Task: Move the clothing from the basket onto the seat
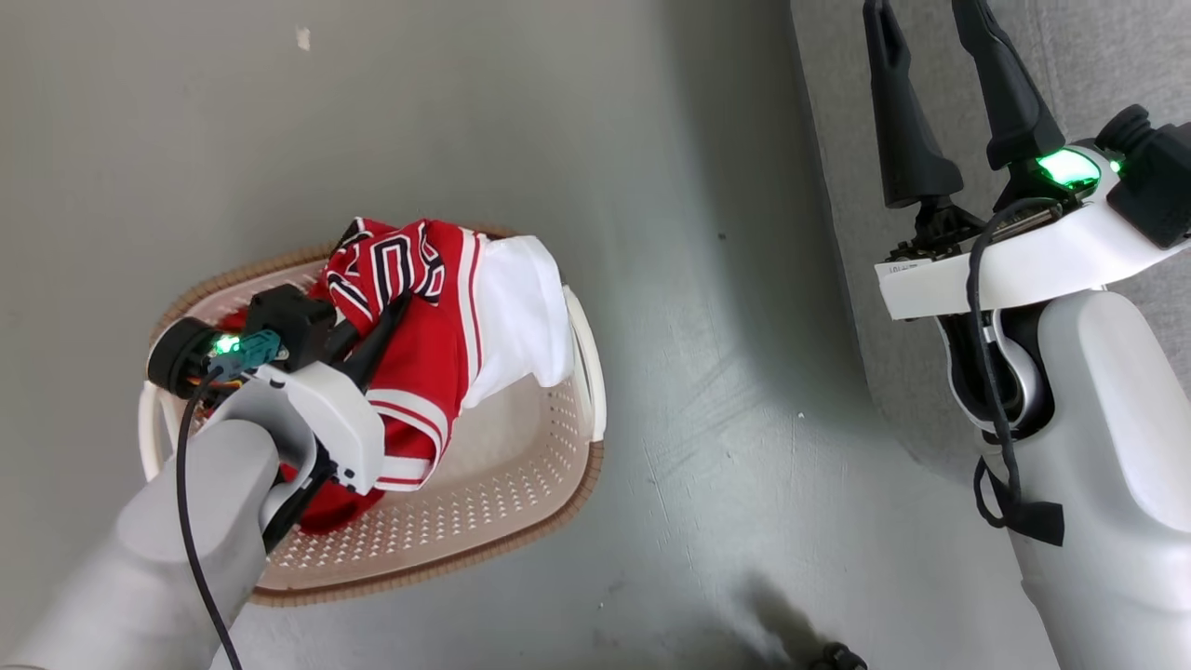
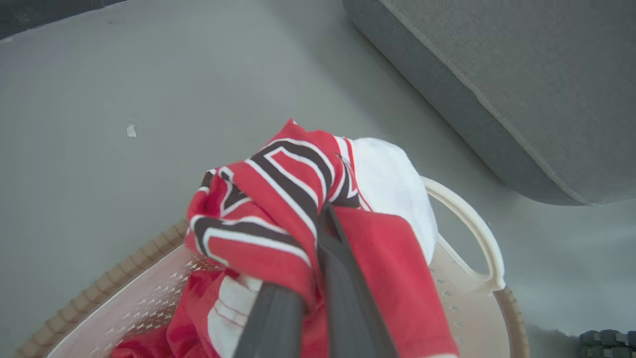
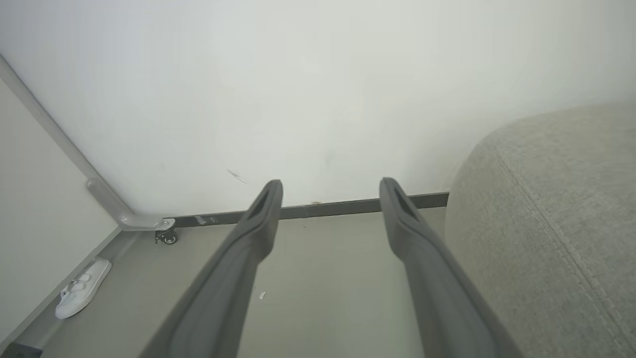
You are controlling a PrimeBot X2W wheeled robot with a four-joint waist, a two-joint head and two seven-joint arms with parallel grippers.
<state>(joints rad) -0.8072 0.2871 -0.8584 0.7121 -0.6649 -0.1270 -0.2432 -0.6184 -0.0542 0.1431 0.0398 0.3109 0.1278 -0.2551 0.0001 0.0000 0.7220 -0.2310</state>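
The cream basket (image 1: 521,549) with a brown rim stands on the grey floor at the lower left. In it lies the red clothing (image 1: 423,363). The jersey with black-and-white letters (image 2: 278,199) is bunched up at the top, beside a white panel of cloth (image 1: 521,307). My left gripper (image 1: 407,300) reaches into the basket and is shut on a fold of the jersey (image 2: 325,206). My right gripper (image 1: 921,19) hangs open and empty by the front edge of the grey seat (image 1: 1098,56), its fingers (image 3: 272,189) spread wide. The seat (image 2: 521,74) lies beyond the basket's white handle (image 2: 472,223).
Bare grey floor separates the basket from the seat. A white slipper (image 3: 82,288) lies by the wall at the left, near a small caster (image 3: 169,237) and a dark baseboard. A dark part (image 1: 837,656) shows at the bottom edge.
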